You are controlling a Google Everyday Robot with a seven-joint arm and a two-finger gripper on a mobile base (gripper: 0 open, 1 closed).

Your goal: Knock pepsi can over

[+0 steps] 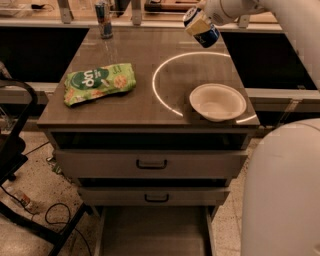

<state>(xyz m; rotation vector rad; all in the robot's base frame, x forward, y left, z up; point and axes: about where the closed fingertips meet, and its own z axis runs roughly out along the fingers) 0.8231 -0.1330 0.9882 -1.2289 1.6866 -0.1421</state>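
Gripper [199, 21] at top right over the far edge of the table [125, 112], clamped on the tilted pepsi can [209, 36] held off the surface, white bowl [217, 101] front right, green chip bag [99, 82] left, slim can [103, 12] upright at back left

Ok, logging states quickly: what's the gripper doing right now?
The gripper is shut on the pepsi can, tilted, above the table's far right corner.
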